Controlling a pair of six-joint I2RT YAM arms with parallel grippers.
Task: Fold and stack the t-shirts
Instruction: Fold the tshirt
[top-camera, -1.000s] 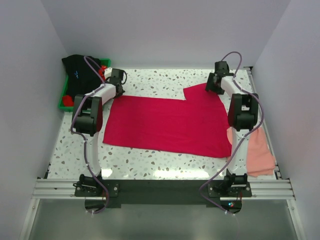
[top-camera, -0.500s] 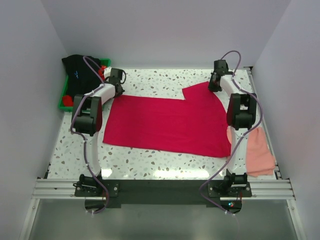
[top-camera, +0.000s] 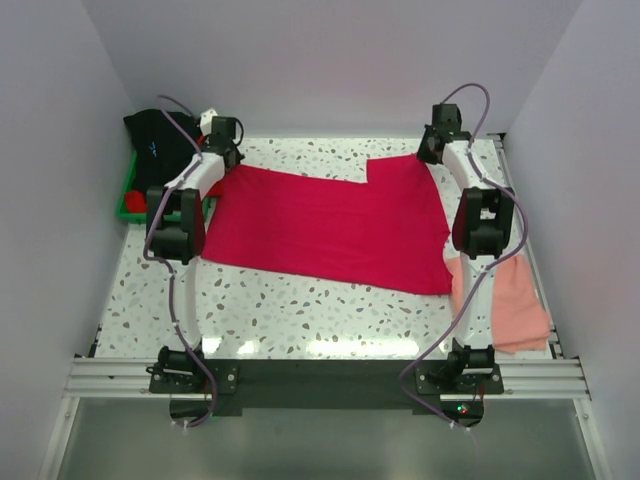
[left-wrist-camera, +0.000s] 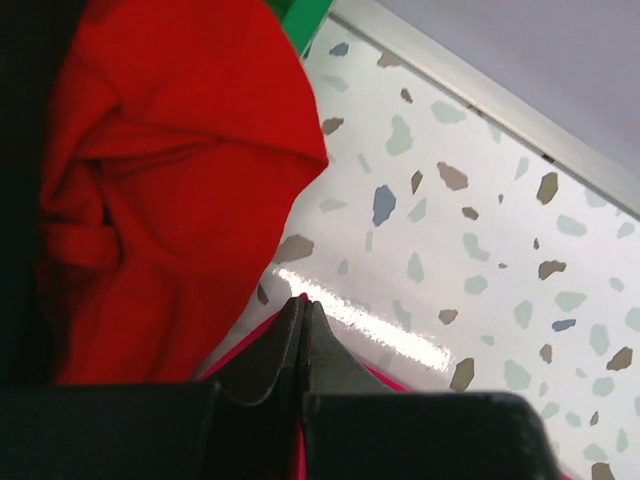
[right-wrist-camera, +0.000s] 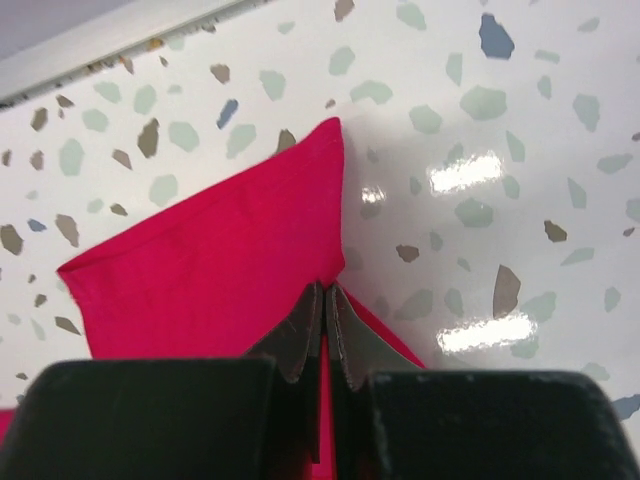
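Your left gripper (left-wrist-camera: 303, 308) and right gripper (right-wrist-camera: 326, 298) each clamp the crimson-pink fabric t-shirt (top-camera: 330, 225); a crumpled bright red t-shirt (left-wrist-camera: 160, 170) crowds the left.

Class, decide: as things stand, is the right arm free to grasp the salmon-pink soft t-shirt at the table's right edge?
Probably not yet: the right gripper is shut on a far corner of the crimson-pink t-shirt. The salmon-pink t-shirt itself lies near that arm's base.
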